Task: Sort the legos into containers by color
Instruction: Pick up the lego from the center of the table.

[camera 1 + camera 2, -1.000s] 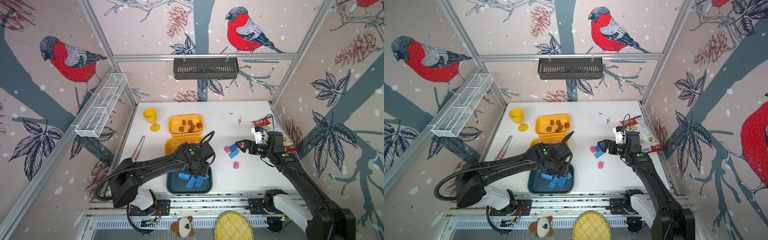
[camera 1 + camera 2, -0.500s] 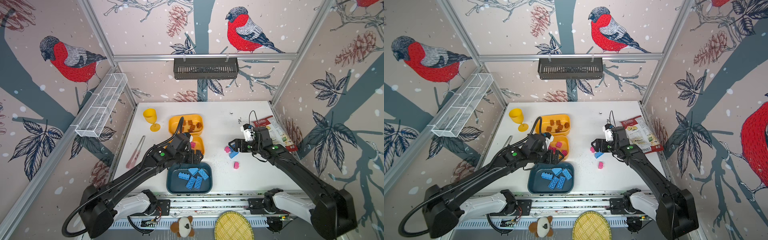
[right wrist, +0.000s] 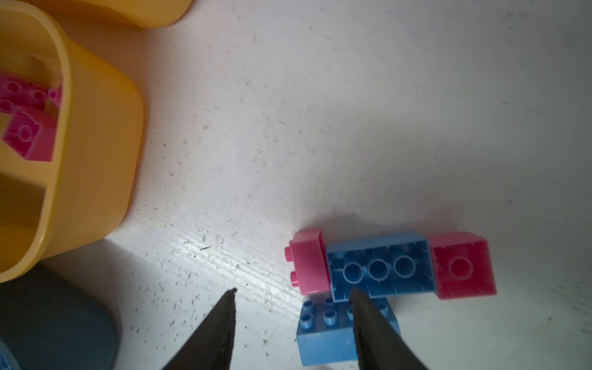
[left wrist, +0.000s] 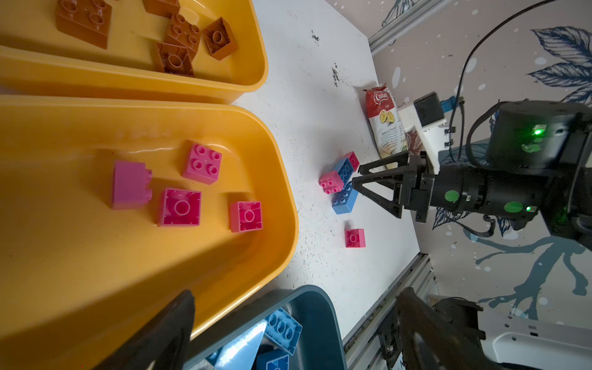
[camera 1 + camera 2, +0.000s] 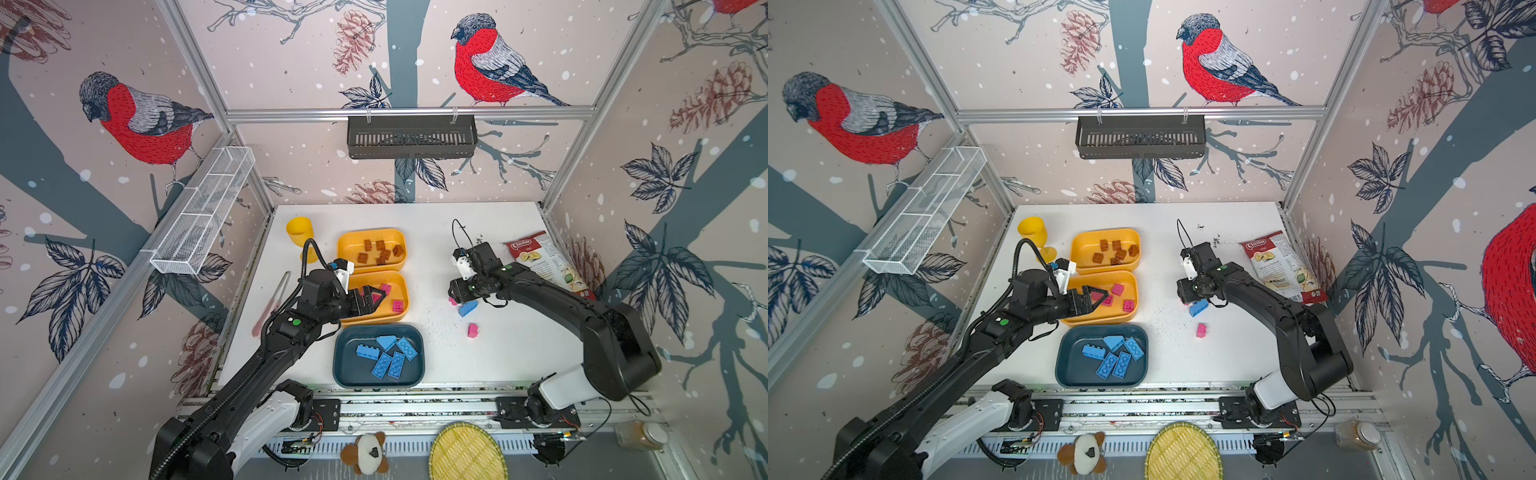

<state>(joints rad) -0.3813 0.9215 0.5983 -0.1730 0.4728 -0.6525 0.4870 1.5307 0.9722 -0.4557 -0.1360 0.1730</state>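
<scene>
**In both top views**, three trays sat in a column left of centre on the white table [image 5: 519, 357]. The far yellow tray [image 5: 344, 249] held the brown bricks [image 5: 380, 251], the middle yellow tray [image 5: 405, 318] the pink bricks [image 5: 397, 305], and the near teal tray [image 5: 341, 365] the blue bricks [image 5: 388, 358]. The left gripper [image 5: 380, 300] hung over the middle yellow tray, jaws spread and empty. Right of centre, the right gripper [image 5: 457, 296] was down at a loose cluster [image 5: 468, 308] of bricks. A lone pink brick [image 5: 472, 330] lay on the table just nearer.

**The left wrist view** showed four pink bricks [image 4: 201, 163] on the middle yellow tray's floor, two of them overturned. The left gripper's fingers [image 4: 169, 330] stood wide apart with nothing between them. Beyond the tray, the right gripper [image 4: 356, 176] had its tips at the loose cluster [image 4: 344, 200].

**The right wrist view** showed four touching bricks. An overturned blue brick [image 3: 381, 267] lay between a pink brick on its side [image 3: 309, 261] and an overturned pink brick [image 3: 461, 266], with a studs-up blue brick [image 3: 330, 334] against it. The right gripper's jaws stood partly apart, clamped on nothing. One finger [image 3: 371, 320] was over the blue pair, the other [image 3: 217, 326] over bare table.
</scene>
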